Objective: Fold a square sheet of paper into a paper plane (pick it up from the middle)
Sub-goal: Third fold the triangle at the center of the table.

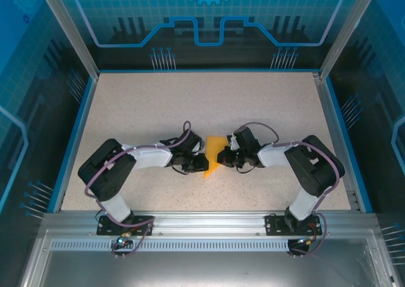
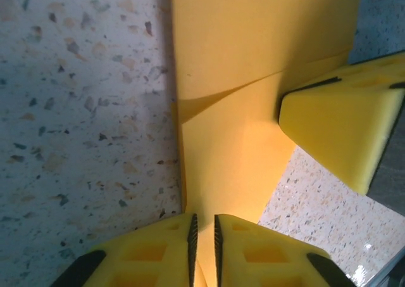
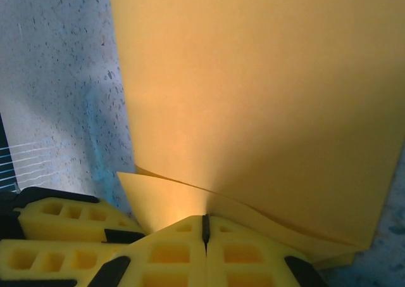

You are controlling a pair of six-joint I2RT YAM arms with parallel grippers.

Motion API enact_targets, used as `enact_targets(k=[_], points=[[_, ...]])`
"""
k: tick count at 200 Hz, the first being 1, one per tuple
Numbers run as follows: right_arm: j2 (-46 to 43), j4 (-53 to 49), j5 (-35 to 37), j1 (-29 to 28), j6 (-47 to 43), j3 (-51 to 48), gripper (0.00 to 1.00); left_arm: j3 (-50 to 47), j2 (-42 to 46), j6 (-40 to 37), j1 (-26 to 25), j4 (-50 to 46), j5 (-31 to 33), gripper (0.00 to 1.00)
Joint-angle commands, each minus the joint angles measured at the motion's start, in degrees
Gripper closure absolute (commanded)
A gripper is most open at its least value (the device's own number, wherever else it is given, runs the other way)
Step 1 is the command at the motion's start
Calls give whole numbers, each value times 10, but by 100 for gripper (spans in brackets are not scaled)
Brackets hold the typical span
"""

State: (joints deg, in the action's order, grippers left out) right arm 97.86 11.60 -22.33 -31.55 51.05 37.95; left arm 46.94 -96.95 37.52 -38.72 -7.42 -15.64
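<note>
Top: we see paper (image 1: 214, 154) mid-tabletop (image 1: 190, 103), partly folded, between left tool (image 1: 200, 156) and right tool (image 1: 230, 155) (both right up against it).
Left wrist: left tool (image 2: 204, 230) jaws narrowly apart, paper (image 2: 253, 40) running into gap; we note slanting crease.
Right wrist: right tool (image 3: 204, 227) closed tight, pinching paper (image 3: 253, 97) at its near edge.

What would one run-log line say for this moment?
stage: mid-fold | paper: partly folded, between the two grippers | left gripper: jaws slightly apart around paper edge | right gripper: shut on paper
</note>
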Motion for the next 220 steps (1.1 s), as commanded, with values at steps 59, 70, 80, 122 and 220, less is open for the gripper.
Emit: enact_targets(k=[59, 70, 80, 122, 220], points=[[8, -4, 29, -6, 14, -5, 100, -15, 93, 73, -1, 57, -87, 79], [7, -5, 31, -5, 14, -6, 100, -28, 89, 99, -3, 95, -100, 80], [5, -6, 31, -5, 14, -6, 100, -37, 82, 117, -5, 119, -101, 81], [5, -10, 34, -4, 13, -6, 100, -41, 22, 143, -11, 171, -121, 82], [1, -15, 37, 2, 9, -10, 100, -61, -38, 124, -16, 127, -76, 84]])
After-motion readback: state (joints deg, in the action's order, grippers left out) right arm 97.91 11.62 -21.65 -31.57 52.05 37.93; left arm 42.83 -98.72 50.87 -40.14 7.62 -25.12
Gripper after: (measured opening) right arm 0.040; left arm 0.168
